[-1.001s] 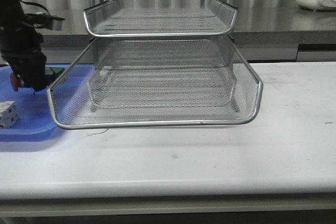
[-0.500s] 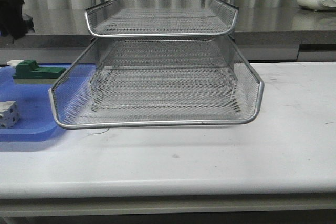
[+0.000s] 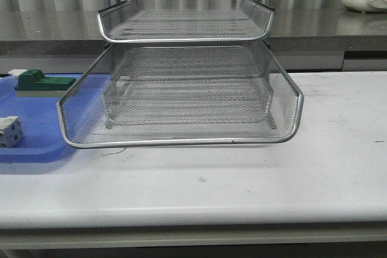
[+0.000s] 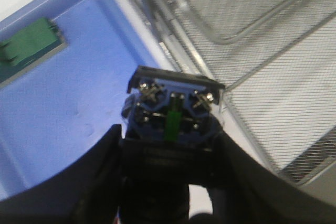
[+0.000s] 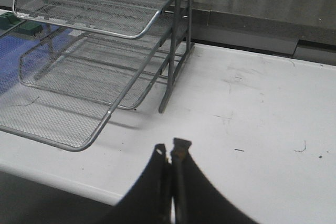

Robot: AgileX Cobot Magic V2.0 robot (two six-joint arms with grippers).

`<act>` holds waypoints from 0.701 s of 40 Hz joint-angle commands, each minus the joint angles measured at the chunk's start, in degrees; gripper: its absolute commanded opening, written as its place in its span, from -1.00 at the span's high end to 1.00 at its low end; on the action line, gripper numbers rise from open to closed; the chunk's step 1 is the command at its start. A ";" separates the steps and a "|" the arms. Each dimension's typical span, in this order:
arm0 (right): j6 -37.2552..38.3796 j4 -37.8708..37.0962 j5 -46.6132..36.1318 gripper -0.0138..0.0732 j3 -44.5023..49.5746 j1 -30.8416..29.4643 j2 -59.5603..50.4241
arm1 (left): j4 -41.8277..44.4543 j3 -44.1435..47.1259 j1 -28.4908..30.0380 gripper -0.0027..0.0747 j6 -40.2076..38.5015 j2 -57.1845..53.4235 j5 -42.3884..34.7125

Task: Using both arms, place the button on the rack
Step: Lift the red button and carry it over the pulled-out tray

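Black fingers of the left gripper pinch the button, held above the blue tray just beside the rack. Carry it level over the rack rim before lowering. The right gripper is pressed together, empty, near the rack.

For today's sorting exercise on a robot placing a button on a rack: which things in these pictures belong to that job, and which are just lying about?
Belong to the job:
- button, held in the left gripper
- rack
- right gripper, shut and empty

Just lying about:
- blue tray
- green-and-beige block
- small white block
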 commanded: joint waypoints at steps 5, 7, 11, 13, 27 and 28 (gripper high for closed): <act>-0.12 0.68 -4.66 0.82 -1.36 0.22 0.56 | -2.60 -1.18 -11.55 0.48 -0.04 -2.42 2.14; -0.12 0.68 -4.66 0.82 -1.36 0.22 0.56 | -2.49 -1.18 -14.27 0.48 -0.04 -1.99 2.14; -0.12 0.68 -4.66 0.82 -1.36 0.22 0.56 | -2.49 -1.18 -18.77 0.48 -0.04 -0.58 2.14; -0.12 0.68 -4.66 0.82 -1.36 0.22 0.56 | -2.35 -1.18 -20.59 0.48 -0.04 0.38 2.00; -0.12 0.68 -4.66 0.82 -1.36 0.22 0.56 | -1.50 -1.28 -26.38 0.48 -0.04 8.25 -4.43; -0.12 0.68 -4.66 0.82 -1.36 0.22 0.56 | -1.50 -1.28 -26.38 0.48 -0.04 8.94 -4.43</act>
